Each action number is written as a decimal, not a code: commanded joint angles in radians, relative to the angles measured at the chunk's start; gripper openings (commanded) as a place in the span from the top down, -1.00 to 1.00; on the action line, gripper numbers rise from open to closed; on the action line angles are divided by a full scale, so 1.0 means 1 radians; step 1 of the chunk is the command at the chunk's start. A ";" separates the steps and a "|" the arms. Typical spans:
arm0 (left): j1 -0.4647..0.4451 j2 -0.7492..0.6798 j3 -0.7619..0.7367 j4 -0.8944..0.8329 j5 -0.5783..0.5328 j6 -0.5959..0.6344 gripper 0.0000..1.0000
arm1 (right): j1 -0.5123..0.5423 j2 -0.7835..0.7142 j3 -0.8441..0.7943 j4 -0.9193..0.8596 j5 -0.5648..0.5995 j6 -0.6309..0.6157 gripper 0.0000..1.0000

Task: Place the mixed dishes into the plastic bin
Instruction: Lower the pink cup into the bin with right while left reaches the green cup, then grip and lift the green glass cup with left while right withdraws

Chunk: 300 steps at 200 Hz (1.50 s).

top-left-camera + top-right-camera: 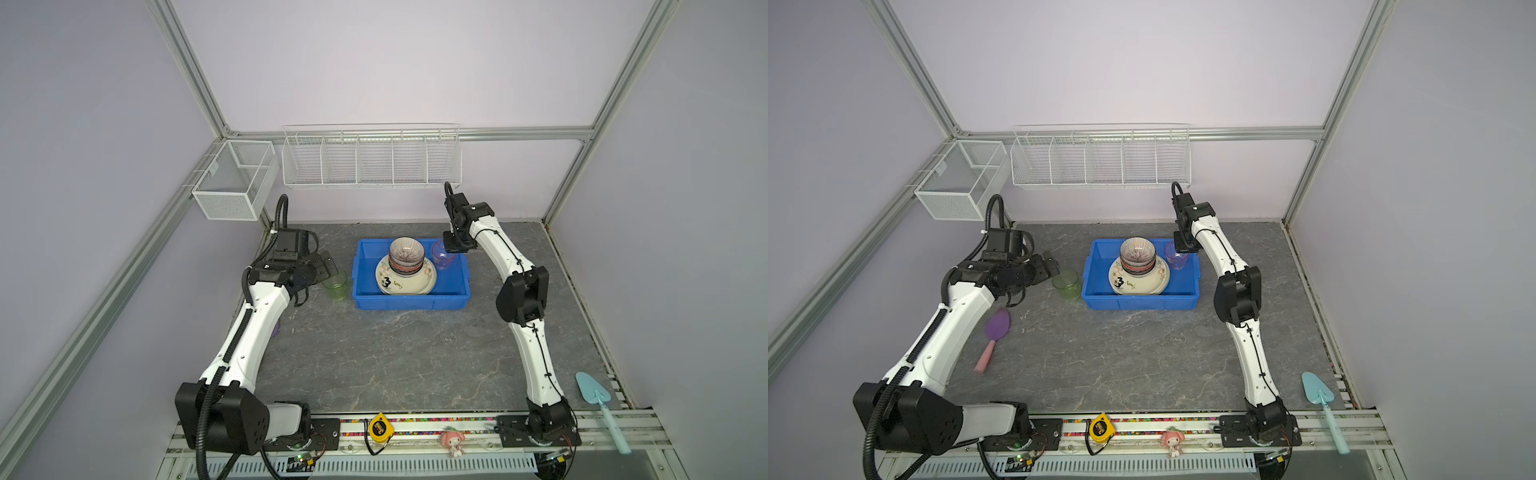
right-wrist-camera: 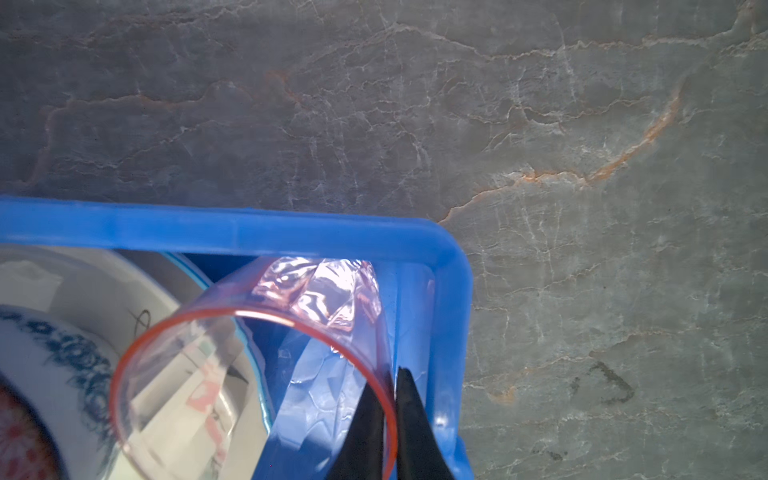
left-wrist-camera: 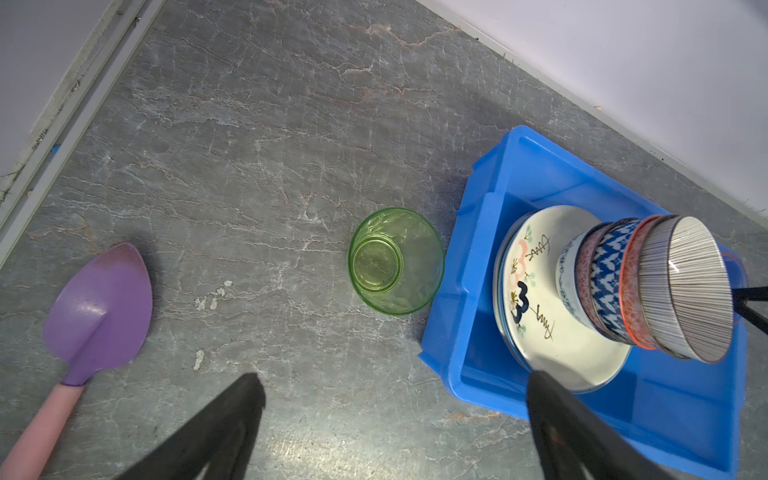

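Pink cup (image 2: 324, 299) inside the plastic bin (image 1: 409, 302), at its far right corner, pinched at the rim between the narrow right fingers (image 2: 415, 432), one inside the wall and one outside; resting on the bin floor or not, impossible to tell. Stacked bowls (image 1: 406, 257) on a cream plate (image 1: 390, 286) marked "3", mid-bin. Green cup (image 1: 335, 286) upright on the table (image 1: 374, 365), just beside the bin's left wall. Left fingers (image 3: 216, 432) spread wide near the green cup, holding nothing.
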 commanded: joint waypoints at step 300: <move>0.045 0.412 0.106 -0.012 -0.059 -0.025 -0.12 | -0.010 -1.055 -1.003 0.153 -0.203 -0.038 -0.83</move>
